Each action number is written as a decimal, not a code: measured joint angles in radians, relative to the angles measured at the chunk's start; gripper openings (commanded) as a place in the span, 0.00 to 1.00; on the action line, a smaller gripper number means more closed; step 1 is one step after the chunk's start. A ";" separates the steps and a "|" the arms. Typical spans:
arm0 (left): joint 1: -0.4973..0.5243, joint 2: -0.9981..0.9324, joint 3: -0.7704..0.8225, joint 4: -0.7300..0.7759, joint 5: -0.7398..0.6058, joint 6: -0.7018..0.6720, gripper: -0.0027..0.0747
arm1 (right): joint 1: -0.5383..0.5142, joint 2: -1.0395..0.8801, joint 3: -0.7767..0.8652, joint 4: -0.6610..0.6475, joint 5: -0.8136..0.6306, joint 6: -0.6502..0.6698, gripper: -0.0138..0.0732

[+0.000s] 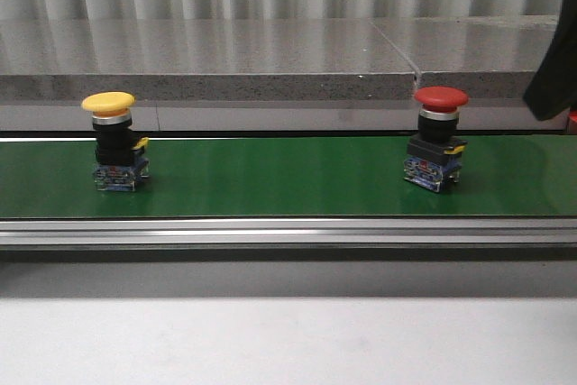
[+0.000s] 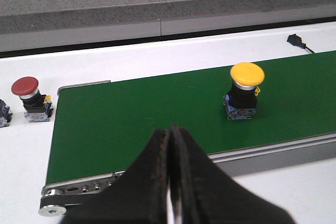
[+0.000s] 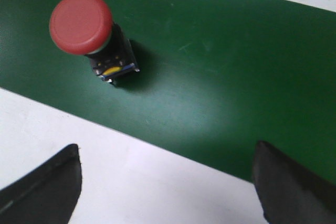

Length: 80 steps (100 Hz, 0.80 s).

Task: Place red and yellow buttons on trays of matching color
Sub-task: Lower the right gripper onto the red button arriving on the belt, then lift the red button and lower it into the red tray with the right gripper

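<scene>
White table (image 1: 288, 340) up front, and just past it runs the green conveyor belt (image 1: 270, 178), our landmark. Left claw (image 2: 170, 182) hangs over the belt's near edge, its two fingers pressed flat together, gripping nothing. Right claw (image 3: 168, 182) hovers above the table just off the belt's edge, fingers spread wide apart, nothing between them. On the belt, toward its left end in the front view, the yellow button (image 1: 113, 137) stands upright. Toward the right end stands the red button (image 1: 438, 137), upright too, well apart from the yellow. Off the belt's end, on the table, the left wrist view catches a second red button (image 2: 30, 98). Beyond the belt, a grey stone ledge (image 1: 225, 60).
</scene>
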 measured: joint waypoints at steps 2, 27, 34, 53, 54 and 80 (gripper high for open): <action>0.000 0.000 0.000 0.000 0.000 0.000 0.01 | 0.008 0.017 -0.005 0.000 -0.003 0.000 0.91; 0.000 0.000 0.000 0.000 0.000 0.000 0.01 | 0.077 0.178 -0.101 0.004 -0.043 -0.002 0.90; 0.000 0.000 0.000 0.000 0.000 0.000 0.01 | 0.082 0.212 -0.128 0.004 -0.057 -0.004 0.90; 0.000 0.000 0.000 0.000 0.000 0.000 0.01 | 0.082 0.297 -0.193 0.004 -0.063 -0.008 0.80; 0.000 0.000 0.000 0.000 0.000 0.000 0.01 | 0.082 0.303 -0.195 0.004 -0.063 -0.008 0.77; 0.000 0.000 0.000 0.000 0.000 0.000 0.01 | 0.082 0.351 -0.246 0.002 0.012 -0.010 0.28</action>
